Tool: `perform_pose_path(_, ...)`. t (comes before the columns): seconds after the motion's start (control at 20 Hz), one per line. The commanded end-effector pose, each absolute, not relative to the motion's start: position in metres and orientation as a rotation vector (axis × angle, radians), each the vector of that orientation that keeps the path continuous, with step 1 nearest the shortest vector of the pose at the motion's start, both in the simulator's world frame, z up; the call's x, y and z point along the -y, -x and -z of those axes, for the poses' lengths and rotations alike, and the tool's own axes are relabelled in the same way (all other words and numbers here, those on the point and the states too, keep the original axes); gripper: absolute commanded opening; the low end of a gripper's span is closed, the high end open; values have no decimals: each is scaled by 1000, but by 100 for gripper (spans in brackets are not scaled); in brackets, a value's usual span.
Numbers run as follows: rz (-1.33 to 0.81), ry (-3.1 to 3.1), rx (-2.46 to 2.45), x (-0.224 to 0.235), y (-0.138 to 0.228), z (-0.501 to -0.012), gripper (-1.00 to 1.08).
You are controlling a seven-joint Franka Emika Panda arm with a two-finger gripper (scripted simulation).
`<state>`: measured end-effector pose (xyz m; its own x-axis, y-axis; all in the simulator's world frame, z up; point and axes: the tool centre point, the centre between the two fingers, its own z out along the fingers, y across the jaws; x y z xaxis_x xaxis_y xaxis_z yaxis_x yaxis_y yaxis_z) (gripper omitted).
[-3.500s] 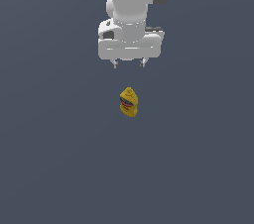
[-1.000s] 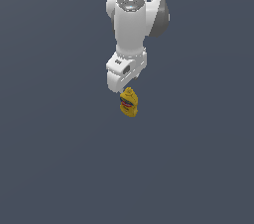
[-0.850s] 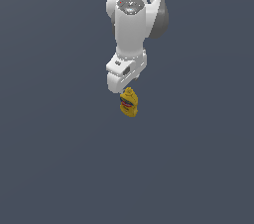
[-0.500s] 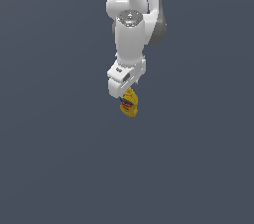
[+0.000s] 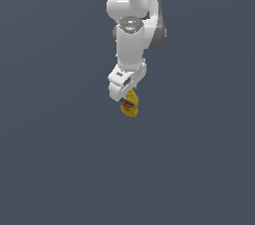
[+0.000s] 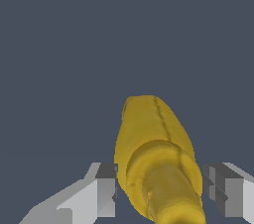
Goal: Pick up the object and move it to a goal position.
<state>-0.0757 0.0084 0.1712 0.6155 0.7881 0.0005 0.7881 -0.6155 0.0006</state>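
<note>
The hand (image 6: 161, 193) is straddling the yellow bottle (image 6: 156, 163), fingers (image 6: 104, 191) parted and seemingly not yet gripping. The grasp step is underway; next, I judge, closing, then lifting.

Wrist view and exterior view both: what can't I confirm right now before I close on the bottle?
- Contact: the wrist view shows gaps beside the bottle, but the pads' ends are close beside it.
- Bottle top, exterior view: hidden behind the gripper.
- Label text: too small.
</note>
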Motion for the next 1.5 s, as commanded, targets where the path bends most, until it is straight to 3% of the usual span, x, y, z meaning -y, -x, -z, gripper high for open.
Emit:
perform_pose_path(0.0,0,-2823,-1378,-9,76,-170,-100)
perform_pose_path(0.7,-2,-2823,-1378,3,65,-177,-100)
perform_pose_path(1.45,-1,-2822,-1379,75,-2,-209,-100)
